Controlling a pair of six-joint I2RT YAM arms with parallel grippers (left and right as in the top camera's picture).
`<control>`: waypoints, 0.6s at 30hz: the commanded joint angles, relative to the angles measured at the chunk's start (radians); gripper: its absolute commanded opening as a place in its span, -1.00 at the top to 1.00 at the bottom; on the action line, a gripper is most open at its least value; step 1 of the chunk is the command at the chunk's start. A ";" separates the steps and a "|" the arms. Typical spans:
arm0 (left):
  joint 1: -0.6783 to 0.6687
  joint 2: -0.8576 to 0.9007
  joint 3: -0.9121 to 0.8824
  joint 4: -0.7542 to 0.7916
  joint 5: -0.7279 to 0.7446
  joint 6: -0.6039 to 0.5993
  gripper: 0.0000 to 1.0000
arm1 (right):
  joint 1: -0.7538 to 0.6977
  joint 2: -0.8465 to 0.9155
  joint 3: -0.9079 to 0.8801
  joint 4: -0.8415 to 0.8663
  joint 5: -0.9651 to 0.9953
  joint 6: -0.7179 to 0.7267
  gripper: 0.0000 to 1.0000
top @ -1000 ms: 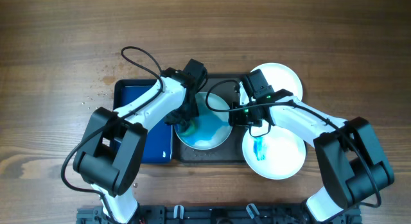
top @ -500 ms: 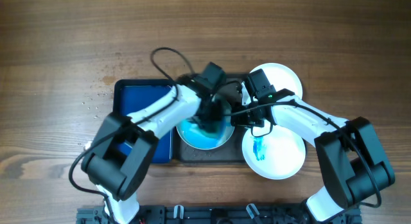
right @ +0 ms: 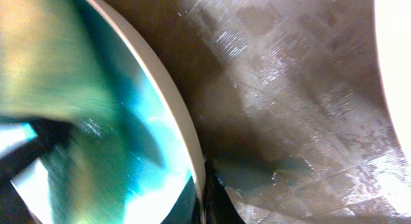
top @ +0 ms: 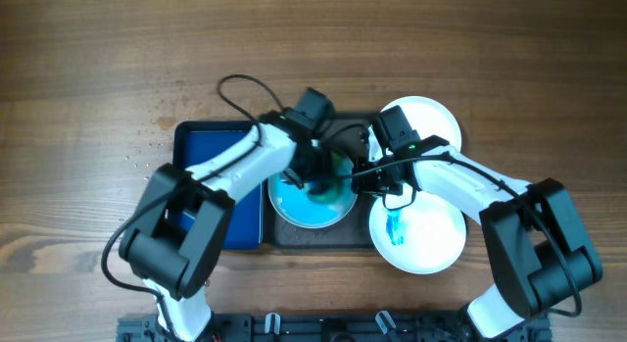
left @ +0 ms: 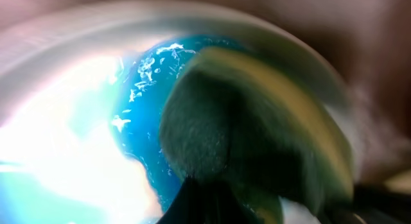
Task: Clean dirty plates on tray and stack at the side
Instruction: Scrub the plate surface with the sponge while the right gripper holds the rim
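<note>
Blue-smeared round white plate sits on dark tray, middle of table | left gripper presses soft green sponge on it | right gripper pinches its rim | risk: hard rubbing could pull the plate from that pinch

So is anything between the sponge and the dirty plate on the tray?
Nothing visible. The sponge in the left fingers sits directly on the blue-smeared plate. The right fingers only pinch its rim at the right edge, beside the sponge.
</note>
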 commanded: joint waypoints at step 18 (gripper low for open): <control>-0.038 0.037 -0.017 -0.355 -0.277 0.125 0.92 | 0.008 0.018 -0.005 -0.016 -0.029 -0.023 0.91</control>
